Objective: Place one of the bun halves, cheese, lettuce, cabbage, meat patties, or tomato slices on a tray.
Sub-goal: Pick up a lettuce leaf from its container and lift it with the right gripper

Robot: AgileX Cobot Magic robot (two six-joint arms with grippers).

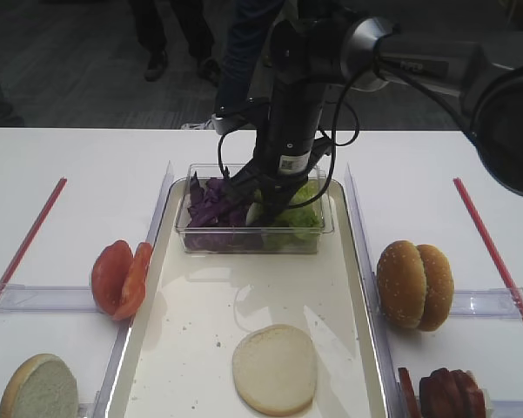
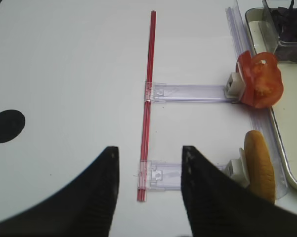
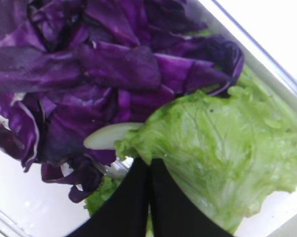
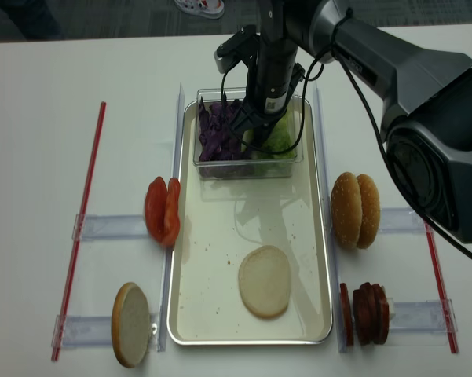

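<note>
Lettuce (image 3: pixel 222 163) lies right under my right jaws (image 3: pixel 149 170), whose two black fingers stand pressed together with their tips at the leaf's near edge; whether any leaf is pinched between them I cannot tell. Cabbage (image 3: pixel 99 74) is piled just beyond and to the left of those tips, touching the lettuce, and both share the clear plastic tub (image 1: pixel 200 237) that sits at the far end of the tray (image 4: pixel 220 314). My right arm comes down steeply into that tub.

On the tray nearer to me than the jaws, one bun half (image 1: pixel 274 367) lies with its pale cut face up, well apart from the tub. To the right of the tray, on the counter (image 1: pixel 70 165), two bun halves (image 1: pixel 415 285) stand on edge together, with the meat patties (image 4: pixel 366 312) standing on edge nearer still.

My left jaws (image 2: pixel 149 170) hang well apart over the bare counter with nothing between them. Off to their right, tomato slices (image 2: pixel 259 81) stand in a clear holder just beside the tray's rim, and another bun half (image 2: pixel 260 165) stands on edge closer to me. A red strip (image 2: pixel 148 98) runs straight ahead between the fingers.
</note>
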